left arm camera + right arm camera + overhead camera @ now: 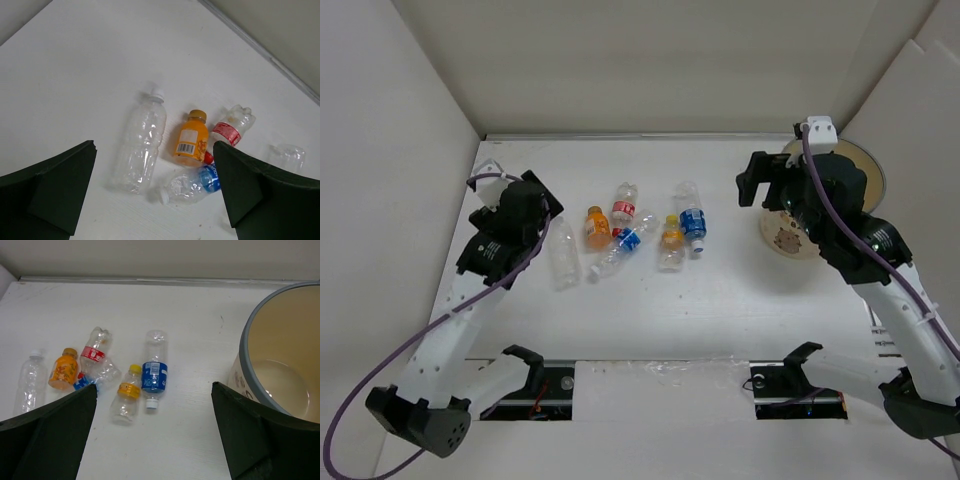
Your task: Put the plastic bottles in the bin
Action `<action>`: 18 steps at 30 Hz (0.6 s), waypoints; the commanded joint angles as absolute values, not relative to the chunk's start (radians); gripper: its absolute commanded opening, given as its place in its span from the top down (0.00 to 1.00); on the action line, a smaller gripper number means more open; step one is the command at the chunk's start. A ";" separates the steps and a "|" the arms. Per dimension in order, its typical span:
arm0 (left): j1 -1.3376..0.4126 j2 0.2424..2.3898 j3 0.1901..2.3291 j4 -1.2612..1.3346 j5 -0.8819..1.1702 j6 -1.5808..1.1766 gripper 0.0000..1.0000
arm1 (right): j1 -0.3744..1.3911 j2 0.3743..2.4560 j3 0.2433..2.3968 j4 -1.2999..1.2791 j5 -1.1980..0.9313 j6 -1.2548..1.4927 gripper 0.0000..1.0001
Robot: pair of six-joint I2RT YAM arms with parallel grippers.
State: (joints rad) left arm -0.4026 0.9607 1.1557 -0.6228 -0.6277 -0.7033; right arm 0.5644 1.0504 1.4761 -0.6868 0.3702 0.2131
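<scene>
Left gripper (154, 150) jaws wide, empty, hovers above the plain clear bottle (141, 145) (lying flat). I'd drop straight, pinch mid-body. Other bottles (655, 235) cluster mid-table. Right gripper (756, 182) likewise wide, empty, beside the bin (868, 170) far right.

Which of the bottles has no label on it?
The plain clear bottle with the white cap, leftmost of the group, next to the orange-filled bottle. Every other bottle shows a red, blue, orange or yellow label.
</scene>
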 commanded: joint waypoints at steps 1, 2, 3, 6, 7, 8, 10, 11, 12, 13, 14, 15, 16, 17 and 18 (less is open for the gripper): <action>-0.365 1.030 1.118 -0.589 -0.638 -0.787 0.00 | 0.574 1.043 1.468 -0.624 0.336 0.201 0.00; -0.316 1.052 1.088 -0.589 -0.585 -0.787 0.00 | 0.574 1.054 1.468 -0.633 0.322 0.201 0.00; -0.287 1.074 1.072 -0.572 -0.554 -0.787 0.00 | 0.583 1.054 1.468 -0.634 0.313 0.201 0.00; -0.225 1.129 1.014 -0.509 -0.451 -0.787 0.00 | 0.595 1.054 1.468 -0.634 0.256 0.201 0.00; -0.225 1.129 0.999 -0.493 -0.451 -0.787 0.00 | 0.606 1.054 1.459 -0.618 0.243 0.201 0.00; -0.225 1.153 0.977 -0.448 -0.442 -0.798 0.00 | 0.606 1.045 1.459 -0.609 0.230 0.201 0.00; -0.215 1.184 0.924 -0.410 -0.405 -0.798 0.00 | 0.627 1.045 1.448 -0.598 0.209 0.201 0.00; -0.215 1.202 0.910 -0.390 -0.394 -0.798 0.00 | 0.627 1.045 1.448 -0.598 0.200 0.201 0.00; -0.215 1.241 0.901 -0.377 -0.384 -0.798 0.00 | 0.640 1.045 1.448 -0.598 0.199 0.201 0.00; -0.215 1.256 0.885 -0.356 -0.383 -0.808 0.00 | 0.640 1.045 1.448 -0.589 0.199 0.201 0.00; -0.215 1.268 0.885 -0.338 -0.374 -0.808 0.00 | 0.649 1.054 1.448 -0.589 0.199 0.201 0.00; -0.215 1.281 0.874 -0.306 -0.374 -0.798 0.00 | 0.660 1.054 1.448 -0.589 0.199 0.201 0.00; -0.215 1.281 0.874 -0.286 -0.345 -0.787 0.00 | 0.660 1.054 1.436 -0.578 0.199 0.201 0.00; -0.215 1.281 0.874 -0.270 -0.345 -0.787 0.00 | 0.660 1.054 1.436 -0.578 0.190 0.201 0.00; -0.215 1.281 0.874 -0.261 -0.345 -0.787 0.00 | 0.669 1.064 1.427 -0.569 0.190 0.201 0.00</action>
State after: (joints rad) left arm -0.2203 1.3003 0.8753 -0.3649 -0.3733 -0.7841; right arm 0.6510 1.0588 1.4364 -0.6476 0.2142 0.2092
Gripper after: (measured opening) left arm 0.997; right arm 0.998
